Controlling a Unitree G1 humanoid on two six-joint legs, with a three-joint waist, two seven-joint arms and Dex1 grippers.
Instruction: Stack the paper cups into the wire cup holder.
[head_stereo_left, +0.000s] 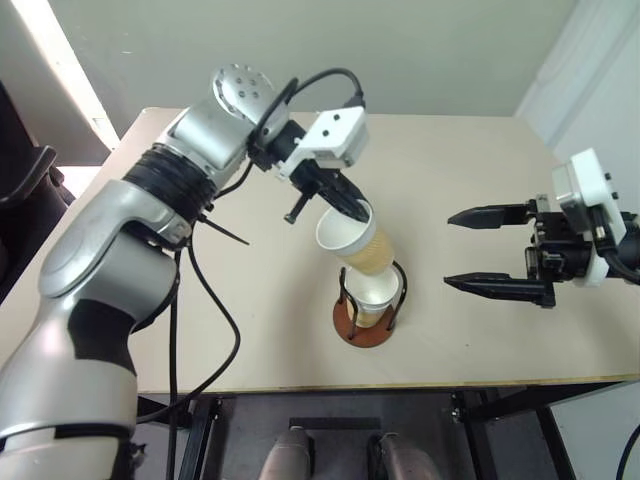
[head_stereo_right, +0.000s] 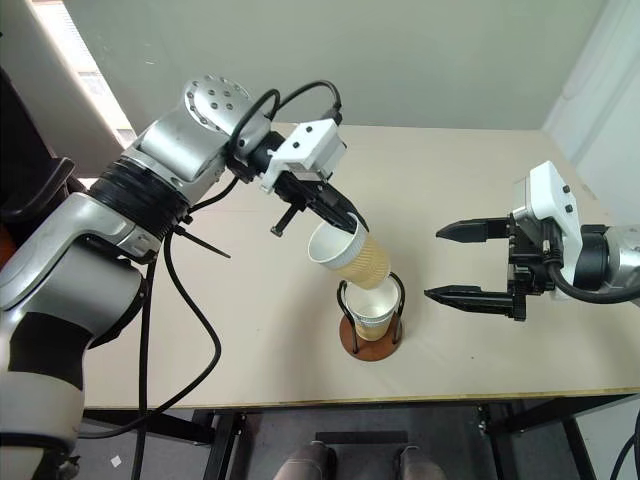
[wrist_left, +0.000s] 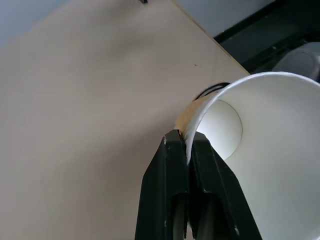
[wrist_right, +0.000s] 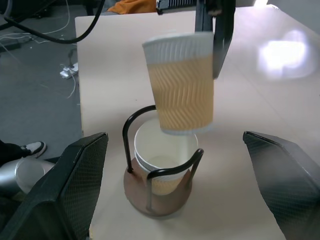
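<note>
Apparently stacked cups (wrist_right: 160, 170) fill the holder (wrist_right: 157, 197); left pincer (head_stereo_left: 352, 208) pinches another cup (head_stereo_left: 358, 245).

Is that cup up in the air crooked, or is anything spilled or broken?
Only the cup pinched by its rim in the left gripper is tilted, hanging over the wire cup holder with cups inside. Nothing looks spilled or broken.

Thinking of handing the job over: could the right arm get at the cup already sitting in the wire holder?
Probably not yet. The right end effector is open beside the holder, but the cup held by the left end effector hangs tilted right over the seated cup.
</note>
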